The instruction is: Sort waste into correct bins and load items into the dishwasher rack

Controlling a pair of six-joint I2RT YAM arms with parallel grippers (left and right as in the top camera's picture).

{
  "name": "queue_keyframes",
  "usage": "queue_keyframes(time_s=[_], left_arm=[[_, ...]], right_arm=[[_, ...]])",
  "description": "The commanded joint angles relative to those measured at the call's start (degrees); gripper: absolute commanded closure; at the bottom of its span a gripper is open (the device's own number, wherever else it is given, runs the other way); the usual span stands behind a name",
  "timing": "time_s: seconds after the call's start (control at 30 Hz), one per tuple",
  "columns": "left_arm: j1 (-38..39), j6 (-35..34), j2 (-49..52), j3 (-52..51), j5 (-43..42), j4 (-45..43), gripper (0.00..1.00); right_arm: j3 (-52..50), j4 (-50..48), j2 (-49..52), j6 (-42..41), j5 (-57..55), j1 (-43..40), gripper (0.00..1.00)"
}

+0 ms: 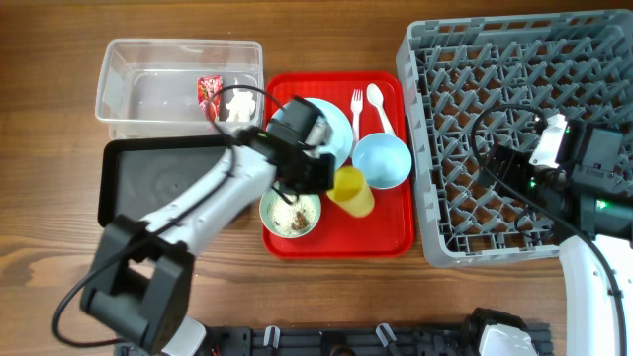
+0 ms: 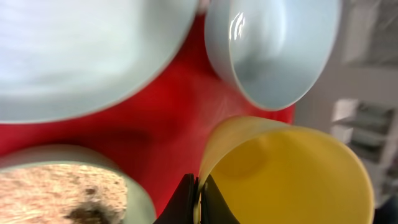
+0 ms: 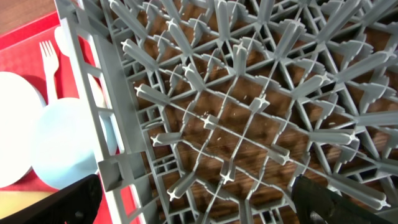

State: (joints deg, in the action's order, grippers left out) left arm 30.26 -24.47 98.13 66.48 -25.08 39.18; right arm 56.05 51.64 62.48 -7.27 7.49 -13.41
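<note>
Okay, left gripper [image 2: 198, 190] is pinching the yellow cup [image 2: 292, 174] by its rim, dishwasher rack [image 1: 455, 79] off to the gripper's right.

the left arm [image 1: 213, 198] hides much of the blue plate [image 1: 338, 127], and the rack [image 1: 465, 69] runs off frame.

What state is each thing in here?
left tool: shut on yellow cup rim.
right tool: open, above dishwasher rack.
yellow cup: empty.
pale green bowl: holds food scraps.
light blue bowl: empty.
clear tub: holds wrapper and tissue.
black tray: empty.
dishwasher rack: empty.
</note>
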Motion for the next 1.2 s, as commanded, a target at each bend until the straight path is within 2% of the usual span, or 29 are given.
queue_keyframes(time_s=[0.0, 0.07, 0.13, 0.2, 0.33, 0.43, 0.57, 0.77, 0.83, 0.97, 1.07, 1.17], left_arm=[[-11.13, 0.07, -3.87, -0.48, -23.39, -3.41, 0.96], [-15.93, -1.22, -3.63, -0.48, -32.41, -8.59, 0.96], [-19.45, -7.28, -3.39, -0.48, -36.02, -15.52, 0.96], [-20.31, -11.21, -3.10, -0.48, -39.71, -22.71, 0.96], [-18.95, -20.33, -2.10, -0.48, -41.09, -33.57, 0.96], [-17.00, -27.58, -1.99, -0.48, -42.82, -42.23, 0.96], [-14.05, -28.74, -1.99, -0.48, -42.69, -43.30, 0.96], [-10.49, -31.41, -1.99, -0.48, -42.86, -43.32, 0.96], [-9.73, -31.54, -2.01, -0.48, -42.91, -43.34, 0.96], [-10.03, -31.54, -2.01, -0.48, -43.04, -43.63, 0.96], [-11.28, -31.30, -2.01, -0.48, -44.81, -44.41, 0.96], [-12.28, -31.32, -1.99, -0.48, -50.82, -45.00, 0.96]], right_arm=[[0.94, -2.60, 0.42, -1.09, 4.33, -0.28, 0.00], [0.92, -5.46, 0.66, 5.20, 15.96, -0.26, 0.01], [0.90, -7.08, 2.10, 12.02, 30.95, -0.26, 0.00], [0.83, -7.04, 4.20, 16.15, 40.65, -0.26, 0.00], [0.83, -7.06, 10.82, 29.00, 64.83, -0.26, 0.00], [0.83, -7.28, 15.72, 34.32, 72.50, 1.44, 0.00], [0.83, -13.60, 18.34, 34.03, 77.66, 8.13, 0.00], [0.83, -41.11, 18.32, 12.39, 78.73, 11.98, 0.00], [0.83, -46.42, 18.32, 7.91, 77.64, 11.96, 0.00], [0.81, -42.95, 18.32, 6.80, 71.78, 11.96, 0.00], [0.83, -36.57, 18.32, 6.69, 58.69, 11.96, 0.00], [0.83, -39.95, 18.32, 10.29, 61.40, 11.96, 0.00]])
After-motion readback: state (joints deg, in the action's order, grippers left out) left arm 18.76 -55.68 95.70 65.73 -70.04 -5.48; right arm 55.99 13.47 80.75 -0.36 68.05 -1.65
